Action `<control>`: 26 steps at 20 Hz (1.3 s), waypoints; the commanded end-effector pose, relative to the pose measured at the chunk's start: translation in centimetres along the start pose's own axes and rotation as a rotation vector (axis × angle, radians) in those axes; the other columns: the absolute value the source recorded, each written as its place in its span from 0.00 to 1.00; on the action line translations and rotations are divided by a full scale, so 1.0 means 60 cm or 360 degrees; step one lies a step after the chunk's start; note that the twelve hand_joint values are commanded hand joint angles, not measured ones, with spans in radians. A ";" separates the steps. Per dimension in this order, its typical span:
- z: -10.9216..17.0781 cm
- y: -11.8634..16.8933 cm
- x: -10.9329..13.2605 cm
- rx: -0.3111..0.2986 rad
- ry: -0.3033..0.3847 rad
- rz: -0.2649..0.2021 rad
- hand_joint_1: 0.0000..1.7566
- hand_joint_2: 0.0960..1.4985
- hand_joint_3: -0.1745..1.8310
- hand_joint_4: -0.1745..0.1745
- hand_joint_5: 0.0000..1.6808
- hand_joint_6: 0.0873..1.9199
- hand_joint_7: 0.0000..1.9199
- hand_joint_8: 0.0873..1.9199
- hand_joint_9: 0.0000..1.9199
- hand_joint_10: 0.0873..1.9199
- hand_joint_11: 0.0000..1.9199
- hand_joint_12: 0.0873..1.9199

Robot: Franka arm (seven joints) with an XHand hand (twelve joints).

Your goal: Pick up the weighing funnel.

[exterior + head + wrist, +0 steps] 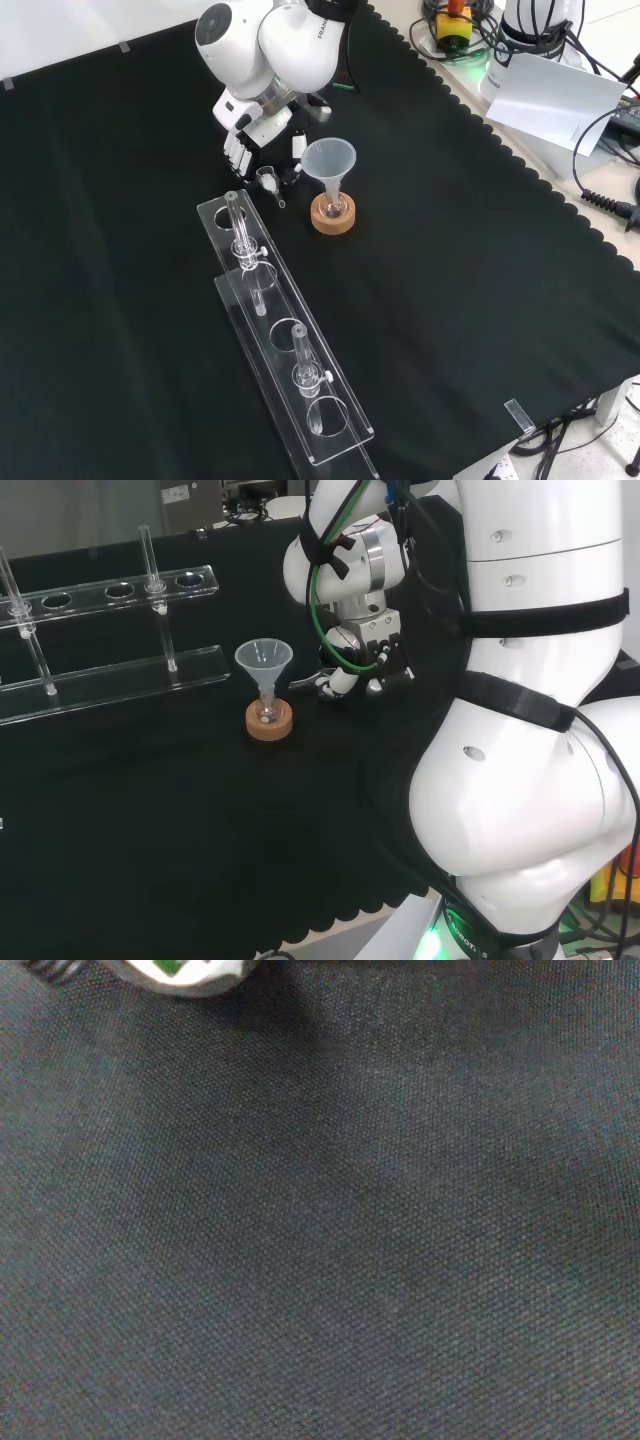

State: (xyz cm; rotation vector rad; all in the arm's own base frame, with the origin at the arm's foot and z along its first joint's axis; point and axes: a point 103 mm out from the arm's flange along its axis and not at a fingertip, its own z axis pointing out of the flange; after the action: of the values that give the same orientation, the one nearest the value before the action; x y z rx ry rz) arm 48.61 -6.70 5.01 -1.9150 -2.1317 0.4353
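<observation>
The hand (243,138) hangs low over the desk (480,300), its fingers (234,152) fairly straight and the thumb spread apart, clasping nothing. The arm's link partly hides its palm. The weighing funnel (270,183) lies on the cloth just past the fingertips, between fingers and thumb. Its wide end is nearest the hand and its stem points away toward the rack (285,340). Being clear, its outline is faint. The funnel (329,160) stands beside the thumb on a cork ring (333,216).
</observation>
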 end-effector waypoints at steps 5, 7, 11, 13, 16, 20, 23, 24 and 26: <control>0.002 -0.004 -0.004 0.0035 0.0038 -0.0009 0.49 0.46 0.36 0.51 0.50 0.31 0.38 0.29 0.48 0.19 0.39 0.58; 0.004 -0.003 -0.003 0.0040 0.0043 -0.0016 0.49 0.45 0.36 0.46 0.45 0.33 0.36 0.30 0.48 0.18 0.38 0.58; 0.006 -0.001 0.001 0.0054 0.0061 -0.0025 0.49 0.43 0.36 0.41 0.35 0.35 0.33 0.31 0.44 0.19 0.35 0.60; 0.004 0.000 0.002 0.0055 0.0062 -0.0029 0.49 0.42 0.37 0.40 0.32 0.34 0.31 0.32 0.43 0.19 0.33 0.61; 0.002 0.002 0.003 0.0049 0.0055 -0.0039 0.48 0.41 0.37 0.39 0.29 0.33 0.30 0.32 0.41 0.20 0.31 0.62; 0.003 0.003 0.005 0.0049 0.0046 -0.0043 0.48 0.41 0.37 0.40 0.29 0.32 0.30 0.32 0.41 0.21 0.31 0.62; 0.005 0.003 0.004 0.0048 0.0048 -0.0049 0.48 0.41 0.37 0.44 0.35 0.33 0.32 0.33 0.42 0.22 0.31 0.62; 0.006 0.002 0.003 0.0048 0.0049 -0.0049 0.48 0.41 0.37 0.46 0.37 0.33 0.33 0.32 0.43 0.22 0.32 0.62; 0.006 0.003 0.004 0.0050 0.0038 -0.0046 0.48 0.42 0.38 0.50 0.42 0.33 0.36 0.31 0.45 0.22 0.34 0.61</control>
State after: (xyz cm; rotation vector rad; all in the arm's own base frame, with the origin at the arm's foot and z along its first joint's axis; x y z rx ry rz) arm 48.71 -6.46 4.72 -1.8599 -2.1212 0.4265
